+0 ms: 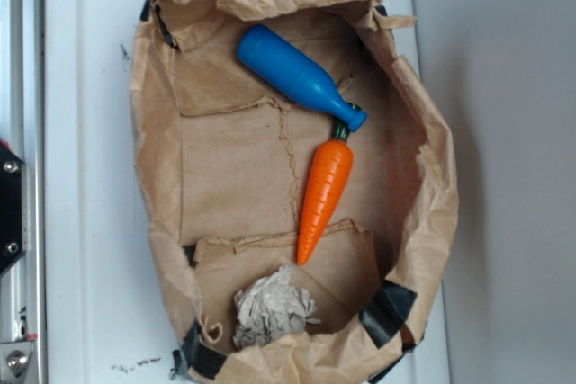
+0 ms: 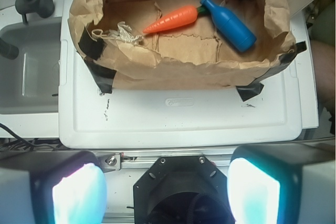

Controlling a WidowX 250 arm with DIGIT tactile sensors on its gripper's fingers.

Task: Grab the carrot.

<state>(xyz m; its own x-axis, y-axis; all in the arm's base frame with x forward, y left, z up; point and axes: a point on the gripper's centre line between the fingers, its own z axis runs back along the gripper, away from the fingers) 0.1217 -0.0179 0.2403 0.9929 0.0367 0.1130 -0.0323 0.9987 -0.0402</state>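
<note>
The orange carrot lies on the floor of an open brown paper bag, green stem toward the blue bottle, whose cap touches the stem. In the wrist view the carrot and bottle show far off at the top, inside the bag. My gripper is open, its two pale fingertips wide apart with nothing between them, well short of the bag and above the robot base. The gripper is out of the exterior view.
A crumpled paper wad lies in the bag beyond the carrot's tip. The bag sits on a white plastic lid, taped with black tape. A sink with a dark faucet is at the left of the wrist view.
</note>
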